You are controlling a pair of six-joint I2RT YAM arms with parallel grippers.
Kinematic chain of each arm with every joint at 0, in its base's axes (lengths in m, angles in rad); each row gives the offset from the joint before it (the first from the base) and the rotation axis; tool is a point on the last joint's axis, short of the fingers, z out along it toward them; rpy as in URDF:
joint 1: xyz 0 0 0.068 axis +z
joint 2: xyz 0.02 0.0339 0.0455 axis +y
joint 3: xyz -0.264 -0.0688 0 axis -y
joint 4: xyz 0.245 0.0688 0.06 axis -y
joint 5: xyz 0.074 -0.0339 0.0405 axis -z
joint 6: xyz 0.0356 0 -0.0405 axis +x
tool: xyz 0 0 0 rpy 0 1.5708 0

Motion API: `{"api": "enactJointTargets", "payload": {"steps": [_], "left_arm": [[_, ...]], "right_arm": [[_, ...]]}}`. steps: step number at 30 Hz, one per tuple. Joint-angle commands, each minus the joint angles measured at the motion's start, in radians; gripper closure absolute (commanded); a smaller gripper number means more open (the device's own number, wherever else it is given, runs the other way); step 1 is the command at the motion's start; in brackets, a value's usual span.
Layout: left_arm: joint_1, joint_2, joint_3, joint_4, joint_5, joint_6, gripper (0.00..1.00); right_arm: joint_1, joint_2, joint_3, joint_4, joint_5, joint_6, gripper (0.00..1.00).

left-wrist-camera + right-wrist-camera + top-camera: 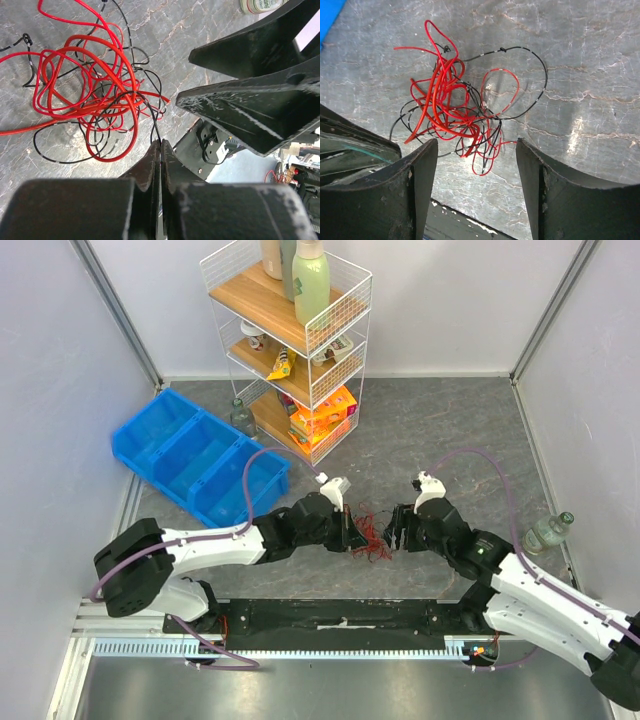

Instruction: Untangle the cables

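The cables (372, 544) sit in a red-and-black knot on the table (450, 440) between the two arms. The left gripper (160, 146) is pinched tight on one black strand. The right gripper (476, 145) gapes wide just beside the knot, holding nothing.

Red and black cables (445, 107) — smooth, glossy plastic sheath. Grey counter (580, 60) — veined stone-look surface, matt with faint sheen. Fingers of left hand (160, 146) and right hand (477, 147): black matt plastic, scuffed, rough-edged, with pale scratches.

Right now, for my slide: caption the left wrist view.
Left claw shut on a black strand of the tangle of thin red and black wires on grey tabletop.
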Motion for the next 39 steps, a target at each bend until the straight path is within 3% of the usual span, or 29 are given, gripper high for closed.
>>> {"api": "enactJointTargets", "payload": {"steps": [1, 9, 13, 17, 25, 32, 39], "left_arm": [[-0.004, -0.012, 0.062, -0.008, -0.043, 0.045, 0.98], [-0.012, -0.186, 0.056, -0.001, -0.056, 0.197, 0.98], [-0.012, -0.231, 0.062, -0.021, -0.002, 0.254, 0.98], [-0.012, -0.252, 0.061, 0.0, 0.073, 0.268, 0.98], [-0.012, -0.416, 0.095, 0.035, 0.148, 0.352, 0.98], [-0.01, -0.513, 0.425, -0.162, 0.127, 0.511, 0.98], [-0.012, -0.463, 0.864, -0.399, 0.087, 0.579, 0.98]], "right_arm": [[0.0, 0.013, -0.008, 0.004, -0.017, 0.001, 0.28], [0.0, 0.042, 0.035, 0.033, -0.057, -0.054, 0.24], [0.002, 0.093, 0.046, 0.175, -0.15, -0.08, 0.16], [0.011, 0.219, 0.048, 0.33, -0.246, -0.089, 0.15], [0.017, 0.381, 0.003, 0.384, -0.126, -0.028, 0.17], [0.0, 0.365, -0.018, 0.286, 0.11, 0.02, 0.16], [-0.119, 0.351, -0.027, 0.263, 0.109, -0.005, 0.15]]}}
